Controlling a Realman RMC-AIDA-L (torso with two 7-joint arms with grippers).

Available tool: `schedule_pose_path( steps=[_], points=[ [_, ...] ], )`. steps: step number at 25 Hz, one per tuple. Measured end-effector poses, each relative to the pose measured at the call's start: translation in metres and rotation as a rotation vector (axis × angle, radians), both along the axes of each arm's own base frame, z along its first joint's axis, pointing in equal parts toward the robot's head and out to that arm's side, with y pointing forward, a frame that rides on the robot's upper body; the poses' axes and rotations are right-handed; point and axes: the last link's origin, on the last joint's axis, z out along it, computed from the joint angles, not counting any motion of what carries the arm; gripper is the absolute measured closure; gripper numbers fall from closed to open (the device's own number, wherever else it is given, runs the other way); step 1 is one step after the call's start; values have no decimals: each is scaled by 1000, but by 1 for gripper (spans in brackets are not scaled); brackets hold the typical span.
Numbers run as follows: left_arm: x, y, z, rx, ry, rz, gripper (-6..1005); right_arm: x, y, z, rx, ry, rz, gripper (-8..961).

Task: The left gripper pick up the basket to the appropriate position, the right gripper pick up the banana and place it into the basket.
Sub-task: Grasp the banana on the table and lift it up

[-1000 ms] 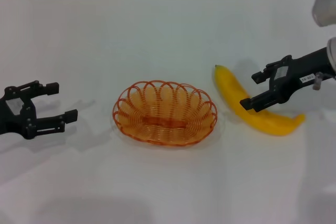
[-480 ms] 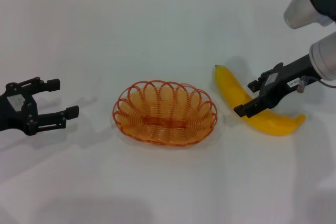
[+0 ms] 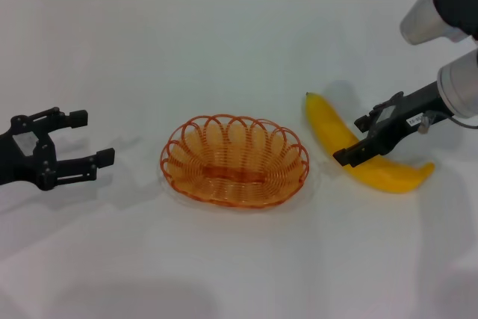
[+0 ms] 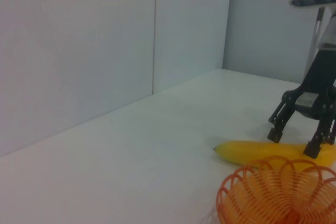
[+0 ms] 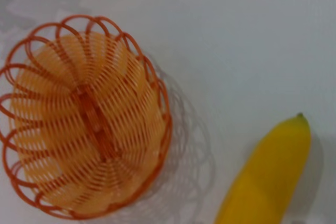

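Yellow banana (image 4: 273, 152) between right gripper's (image 4: 295, 144) jaws

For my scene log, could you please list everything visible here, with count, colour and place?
basket: one, orange wire, empty, centre of the table.
banana: one, yellow, lying on the table to the basket's right.
table: one, white, under everything.
wall: pale panels, behind the table.
left tool: one, black, open, far left, apart from the basket.
right tool: one, black, open, fingers astride the banana's middle.
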Motion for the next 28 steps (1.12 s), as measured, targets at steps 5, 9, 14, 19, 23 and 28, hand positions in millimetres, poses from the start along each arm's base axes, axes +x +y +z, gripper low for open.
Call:
schedule_pose_path(
  steps=[5, 9, 14, 19, 23, 28],
  points=[
    [1, 1, 0, -1, -1, -2, 123, 7, 1, -4, -1, -23, -18, 82],
    [1, 2, 0, -1, -1, -3, 123, 8, 1, -5, 5, -27, -27, 82],
    [2, 2, 0, -2, -2, -2, 123, 8, 2, -5, 6, -27, -29, 82],
    [1, 3, 2, 12, -7, 3, 123, 8, 1, -6, -4, -35, -26, 82],
    [1, 3, 2, 13, -8, 3, 123, 9, -1, -10, -20, -43, -26, 286],
    [1, 3, 3, 13, -8, 5, 123, 7, 0, -9, -14, -35, -24, 446]
  ],
)
